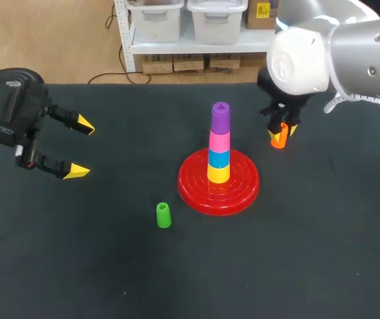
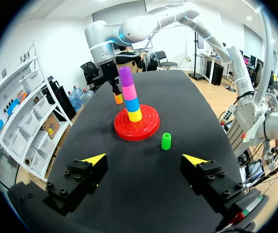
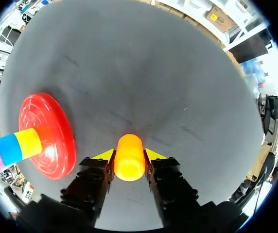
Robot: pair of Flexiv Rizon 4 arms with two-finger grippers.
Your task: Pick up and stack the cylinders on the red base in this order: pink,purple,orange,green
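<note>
Cylinders stand in a column on the base (image 1: 218,191) at mid-table in the head view: the yellow cylinder (image 1: 218,173) is lowest, then the blue cylinder (image 1: 219,158), the pink cylinder (image 1: 219,141), and the purple cylinder (image 1: 220,117) on top. The green cylinder (image 1: 164,215) stands upright on the table (image 1: 77,266), near and left of the base and apart from it. Right of the column and a little farther off, the right gripper (image 1: 282,131) points down and pinches the orange cylinder (image 1: 280,139) between its fingers. I cannot tell whether that cylinder touches the table. The left gripper hangs at the far left (image 1: 82,149), fingers spread wide and holding nothing, well apart from every cylinder.

In the left wrist view, the spread fingers frame bare table. The green cylinder stands ahead of the gap between them, and the base with its column is beyond it. The right gripper with the orange cylinder is just past the column.

In the right wrist view, both yellow tips press the orange cylinder from two sides. The base lies to the gripper's left, apart from it. The yellow, blue and pink cylinders of the column show over the base.
</note>
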